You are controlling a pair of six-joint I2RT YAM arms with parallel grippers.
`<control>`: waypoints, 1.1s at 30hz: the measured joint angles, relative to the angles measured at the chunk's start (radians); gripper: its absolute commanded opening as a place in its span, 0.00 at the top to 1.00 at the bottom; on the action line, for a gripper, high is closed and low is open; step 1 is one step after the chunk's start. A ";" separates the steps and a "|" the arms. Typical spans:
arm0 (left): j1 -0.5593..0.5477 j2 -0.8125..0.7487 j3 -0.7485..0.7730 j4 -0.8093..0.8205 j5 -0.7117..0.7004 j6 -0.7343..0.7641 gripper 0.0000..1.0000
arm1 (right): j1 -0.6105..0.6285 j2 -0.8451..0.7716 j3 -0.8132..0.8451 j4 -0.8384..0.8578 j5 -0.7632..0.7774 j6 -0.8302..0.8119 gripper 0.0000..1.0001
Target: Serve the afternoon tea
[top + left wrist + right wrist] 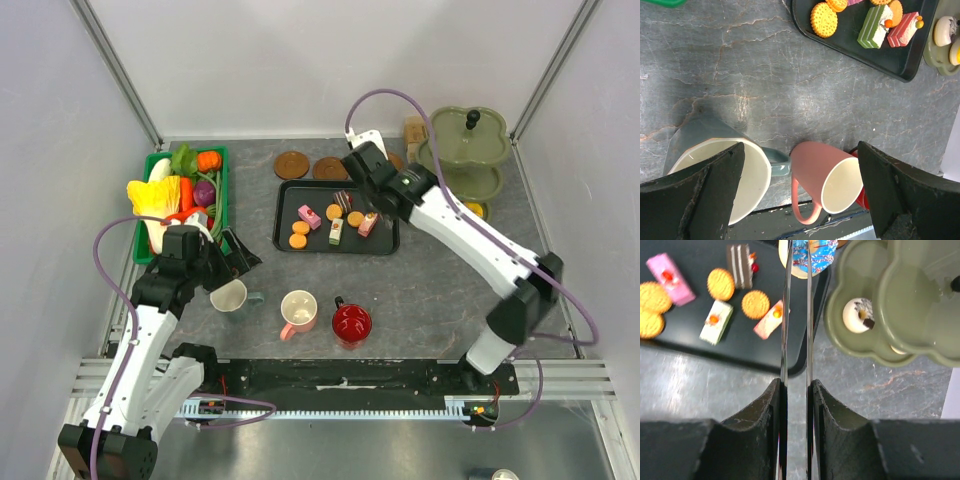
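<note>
A black tray (pixel 290 205) holds small cakes and biscuits: a pink cake (pixel 309 216), orange biscuits (pixel 299 234), a green-white cake (pixel 336 232). Three mugs stand in front: whitish (pixel 229 296), pink (pixel 298 311), red (pixel 351 323). My left gripper (pixel 800 147) is open and empty, above the whitish mug (pixel 747 175) and the pink mug (pixel 820 165). My right gripper (pixel 796 385) is shut on metal tongs (pixel 785 315), whose tips pinch a blue-iced pastry (pixel 816 255) between the tray's right edge and a green tiered stand (pixel 910 305).
The stand (pixel 465 150) is at the back right; its lower tier holds a white pastry (pixel 858 315). A green crate of toy vegetables (pixel 185 190) sits at the left. Three brown discs (pixel 292 164) lie behind the tray. Walls enclose the table.
</note>
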 measured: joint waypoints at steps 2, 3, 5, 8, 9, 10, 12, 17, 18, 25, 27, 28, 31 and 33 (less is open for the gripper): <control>0.000 0.000 -0.004 0.001 0.000 0.000 0.01 | -0.035 0.093 0.067 0.008 0.025 0.000 0.86; 0.000 0.000 -0.005 0.001 0.001 0.000 0.01 | -0.055 0.137 0.096 0.009 0.035 -0.001 0.86; 0.000 -0.001 -0.008 0.001 0.001 0.000 0.01 | -0.095 0.220 0.142 0.012 0.053 -0.003 0.86; 0.000 -0.001 -0.009 0.001 0.002 0.000 0.01 | -0.143 0.312 0.189 0.010 0.078 -0.007 0.86; 0.000 -0.001 -0.009 0.002 0.002 0.000 0.01 | -0.156 0.332 0.199 0.010 0.086 -0.008 0.86; 0.000 -0.001 -0.009 0.001 0.002 0.000 0.01 | -0.169 0.354 0.210 0.009 0.097 -0.011 0.86; 0.000 -0.001 -0.009 0.001 0.002 0.000 0.00 | -0.186 0.383 0.224 0.008 0.118 -0.018 0.86; 0.000 -0.001 -0.009 0.001 0.003 0.000 0.01 | -0.221 0.427 0.237 0.007 0.146 -0.026 0.86; 0.000 -0.001 -0.009 0.002 0.003 0.000 0.01 | -0.228 0.436 0.237 0.007 0.151 -0.026 0.85; 0.000 0.000 -0.009 0.002 0.003 0.000 0.01 | -0.263 0.467 0.233 0.014 0.170 -0.027 0.82; 0.000 0.000 -0.009 0.002 0.003 0.000 0.01 | -0.273 0.467 0.228 0.018 0.170 -0.027 0.81; 0.000 0.000 -0.009 0.002 0.003 0.000 0.00 | -0.278 0.467 0.224 0.019 0.170 -0.027 0.80; 0.000 0.000 -0.009 0.002 0.003 0.000 0.01 | -0.288 0.467 0.209 0.023 0.168 -0.028 0.77; 0.000 0.000 -0.009 0.002 0.003 0.000 0.01 | -0.294 0.467 0.200 0.025 0.165 -0.029 0.72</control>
